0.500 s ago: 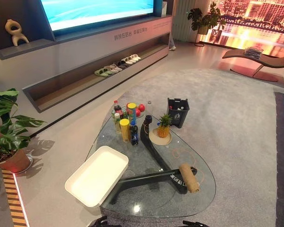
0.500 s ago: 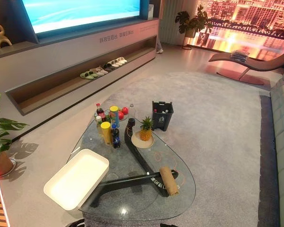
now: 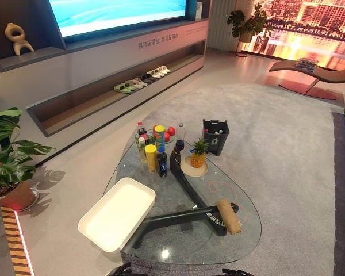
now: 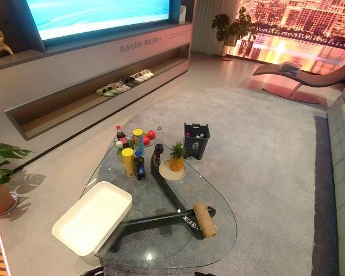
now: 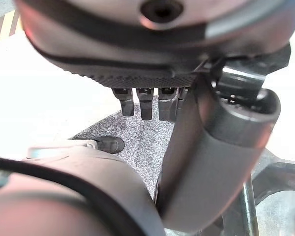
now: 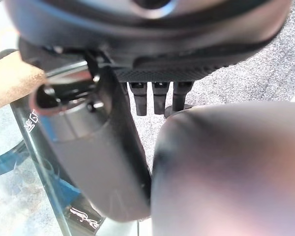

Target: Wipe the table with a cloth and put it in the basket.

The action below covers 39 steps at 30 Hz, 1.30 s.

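Nothing is moving yet: the cloth point(image 3: 229, 216) is lying rolled on the table point(image 3: 161, 250), and my hands point(image 5: 147, 101) point(image 6: 155, 96) are hanging relaxed, empty.

rolled cloth point(image 4: 204, 220) on glass table point(image 4: 218, 230), white basket point(image 4: 92, 217)

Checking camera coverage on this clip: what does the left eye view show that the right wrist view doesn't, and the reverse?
The left eye view adds the white basket at the table's near left edge, the bottles, the pineapple and the black bin on the carpet beyond. The right wrist view adds the right robot hand, with its fingers straight and holding nothing. Both views show the rolled cloth lying on the glass table.
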### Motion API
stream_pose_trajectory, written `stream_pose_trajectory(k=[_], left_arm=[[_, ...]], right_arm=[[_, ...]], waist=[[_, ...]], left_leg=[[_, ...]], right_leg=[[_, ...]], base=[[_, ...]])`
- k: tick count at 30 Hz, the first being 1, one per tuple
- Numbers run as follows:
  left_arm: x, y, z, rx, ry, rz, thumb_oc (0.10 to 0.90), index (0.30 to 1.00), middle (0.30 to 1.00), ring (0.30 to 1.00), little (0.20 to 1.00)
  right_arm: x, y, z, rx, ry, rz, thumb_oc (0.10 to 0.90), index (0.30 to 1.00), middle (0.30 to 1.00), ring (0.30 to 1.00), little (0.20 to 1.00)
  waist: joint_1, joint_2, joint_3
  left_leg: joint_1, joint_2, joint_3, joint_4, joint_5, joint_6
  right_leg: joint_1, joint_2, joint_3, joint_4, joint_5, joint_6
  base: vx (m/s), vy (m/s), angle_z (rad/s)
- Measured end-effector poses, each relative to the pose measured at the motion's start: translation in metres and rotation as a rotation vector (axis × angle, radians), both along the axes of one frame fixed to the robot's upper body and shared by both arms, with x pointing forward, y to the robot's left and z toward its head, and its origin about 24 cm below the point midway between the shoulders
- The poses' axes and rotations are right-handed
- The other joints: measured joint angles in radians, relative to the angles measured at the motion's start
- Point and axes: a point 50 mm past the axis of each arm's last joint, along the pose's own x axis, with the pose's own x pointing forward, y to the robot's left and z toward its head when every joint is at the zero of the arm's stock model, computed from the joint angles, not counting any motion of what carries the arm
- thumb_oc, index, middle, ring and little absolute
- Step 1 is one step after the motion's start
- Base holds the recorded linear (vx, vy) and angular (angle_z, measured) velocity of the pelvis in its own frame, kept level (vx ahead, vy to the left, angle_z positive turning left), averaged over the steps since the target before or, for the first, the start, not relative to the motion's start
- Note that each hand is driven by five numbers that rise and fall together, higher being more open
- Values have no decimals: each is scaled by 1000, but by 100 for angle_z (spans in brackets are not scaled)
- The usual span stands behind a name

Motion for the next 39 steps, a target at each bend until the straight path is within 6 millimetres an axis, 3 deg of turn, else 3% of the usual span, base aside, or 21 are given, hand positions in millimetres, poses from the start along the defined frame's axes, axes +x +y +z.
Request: stream_pose_trajectory(k=[11, 23, 28, 34, 39], left_arm=[[0, 0, 0, 2, 1, 0, 800, 900, 900, 900, 900], [0, 0, 0, 30, 10, 11, 800, 900, 900, 900, 900], [12, 1, 4, 56, -40, 0, 800, 900, 900, 900, 900], [43, 2, 14, 121, -126, -64, 800, 900, 900, 900, 900], [77, -6, 25, 136, -224, -100, 800, 900, 900, 900, 900]], right_arm=[[0, 0, 0, -9, -10, 7, 800, 900, 900, 900, 900], [12, 2, 5, -21, -153, 77, 800, 900, 900, 900, 900], [47, 19, 24, 7, -343, 136, 800, 900, 900, 900, 900], [106, 44, 67, 12, -630, 192, 800, 900, 900, 900, 900], [144, 40, 110, -108, -870, 127, 800, 900, 900, 900, 900]], waist=[[0, 1, -2], [-4, 4, 1], [-5, -1, 52], [-31, -7, 170], [-60, 6, 287]], left_leg=[[0, 0, 0, 0, 0, 0], [-26, 0, 8, 0, 0, 0], [-57, 4, 27, 7, 6, -3], [-130, -8, 28, 13, 27, 4], [-193, -22, 35, 24, 38, 12]], right_leg=[[0, 0, 1, 0, 0, 0], [-32, 1, 6, 0, 7, 2], [-68, 5, 20, 0, 19, 0], [-135, 2, 28, 7, 55, 2], [-200, -10, 32, 22, 68, 17]], base=[[0, 0, 0], [9, -1, -2], [-51, -24, -9], [-106, 8, -3], [-98, 68, -1]])
